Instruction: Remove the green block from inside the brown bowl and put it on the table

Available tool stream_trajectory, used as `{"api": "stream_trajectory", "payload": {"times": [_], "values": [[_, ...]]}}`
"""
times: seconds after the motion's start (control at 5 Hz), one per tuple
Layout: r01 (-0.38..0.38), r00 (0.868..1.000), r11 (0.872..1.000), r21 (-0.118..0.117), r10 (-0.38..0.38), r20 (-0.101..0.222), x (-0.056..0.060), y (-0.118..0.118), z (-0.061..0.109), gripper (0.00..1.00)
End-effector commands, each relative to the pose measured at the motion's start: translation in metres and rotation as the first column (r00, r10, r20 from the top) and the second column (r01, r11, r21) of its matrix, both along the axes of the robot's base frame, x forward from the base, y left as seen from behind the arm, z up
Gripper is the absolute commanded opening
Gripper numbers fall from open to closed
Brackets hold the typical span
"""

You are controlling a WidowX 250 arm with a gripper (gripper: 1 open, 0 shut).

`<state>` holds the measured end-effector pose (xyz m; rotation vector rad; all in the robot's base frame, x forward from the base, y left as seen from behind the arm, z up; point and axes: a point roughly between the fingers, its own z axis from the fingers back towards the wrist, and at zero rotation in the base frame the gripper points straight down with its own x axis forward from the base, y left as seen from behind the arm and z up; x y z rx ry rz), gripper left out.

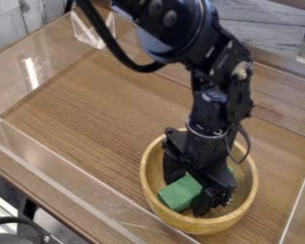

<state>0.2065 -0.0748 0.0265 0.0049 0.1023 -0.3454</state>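
The brown bowl (pixel 160 206) sits on the table (pixel 91 114) near its front right corner. Inside it lies the green block (pixel 181 194), tilted against the bowl's left inner side. My gripper (pixel 202 185) points straight down into the bowl, open, its black fingers (pixel 178 171) spread on either side of the block's upper end. The block's far end is hidden behind the fingers, so I cannot tell whether they touch it.
Clear acrylic walls (pixel 41 57) edge the tabletop on the left and front. The black arm (pixel 181 38) reaches in from the top of the view over the bowl. A dark table leg (pixel 28 205) shows below the front edge.
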Motion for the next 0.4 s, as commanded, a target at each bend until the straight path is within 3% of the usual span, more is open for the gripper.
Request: {"api": "stream_trajectory", "payload": {"times": [0.0, 0.2], "values": [[0.038, 0.999, 0.999, -0.001, -0.038, 0.027, 0.0042, -0.0095, -0.0022, 0.0], [0.006, 0.999, 1.0, 0.001, -0.006, 0.032, 0.0051, -0.0172, 0.0019, 0.0]]}}
